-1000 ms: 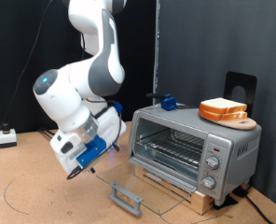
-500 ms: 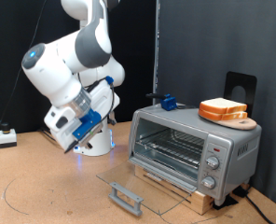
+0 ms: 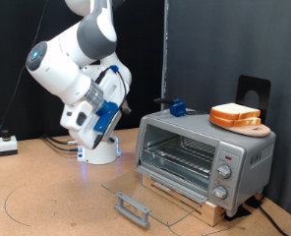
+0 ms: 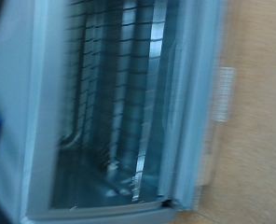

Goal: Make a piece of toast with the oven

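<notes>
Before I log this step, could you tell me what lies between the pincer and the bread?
In the exterior view, the open oven lies between the pincer and the bread.

Hand (image 3: 87, 123) risen, swung up, back from oven (image 3: 200, 152) door

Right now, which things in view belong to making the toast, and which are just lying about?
For the job:
- toaster oven, glass door dropped open, wire rack bare
- bread slices stacked on a wooden board on the oven's top
- gripper: left of the oven

Lying about:
- blue object on top of the oven
- small white box at exterior view's left
</notes>
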Motion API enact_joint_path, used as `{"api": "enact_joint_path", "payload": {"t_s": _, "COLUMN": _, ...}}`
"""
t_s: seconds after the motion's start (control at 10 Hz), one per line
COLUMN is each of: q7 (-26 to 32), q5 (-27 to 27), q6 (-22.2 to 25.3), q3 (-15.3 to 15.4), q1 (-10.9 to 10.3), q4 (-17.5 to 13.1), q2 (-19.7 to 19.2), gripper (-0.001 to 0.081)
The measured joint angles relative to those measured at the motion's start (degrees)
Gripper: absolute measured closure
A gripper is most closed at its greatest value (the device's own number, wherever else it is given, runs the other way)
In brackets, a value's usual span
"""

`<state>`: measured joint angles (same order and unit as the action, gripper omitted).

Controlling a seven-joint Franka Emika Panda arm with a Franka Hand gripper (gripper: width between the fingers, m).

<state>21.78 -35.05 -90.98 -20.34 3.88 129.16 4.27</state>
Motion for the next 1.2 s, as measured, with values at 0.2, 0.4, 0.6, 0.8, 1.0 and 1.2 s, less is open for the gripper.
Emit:
{"api": "enact_joint_path", "payload": {"t_s": 0.2, "q7": 9.5, "q5": 2.3, "q6": 3.2, "q3": 1.3, "q1": -0.8, "q4": 0.1, "q2": 2.7, "gripper": -0.0003}}
{"api": "enact_joint_path", "payload": {"t_s": 0.4, "q7": 15.9, "q5": 8.3, "q6": 1.0, "q3": 4.0, "q1": -1.9, "q4": 1.0, "q2": 6.7, "gripper": -0.0003}}
{"api": "enact_joint_path", "payload": {"t_s": 0.6, "q7": 17.0, "q5": 9.6, "q6": -1.1, "q3": 5.0, "q1": -2.2, "q4": 3.3, "q2": 9.5, "gripper": -0.0003}}
{"api": "enact_joint_path", "payload": {"t_s": 0.8, "q7": 24.3, "q5": 9.1, "q6": 4.1, "q3": 5.1, "q1": -3.0, "q4": 2.4, "q2": 10.0, "gripper": -0.0003}}
{"api": "enact_joint_path", "payload": {"t_s": 1.0, "q7": 34.0, "q5": 7.9, "q6": 4.9, "q3": 5.6, "q1": -4.7, "q4": 2.7, "q2": 13.1, "gripper": -0.0003}}
{"api": "enact_joint_path", "payload": {"t_s": 1.2, "q7": 38.9, "q5": 7.3, "q6": 4.7, "q3": 6.7, "q1": -5.7, "q4": 3.8, "q2": 17.1, "gripper": -0.0003}}
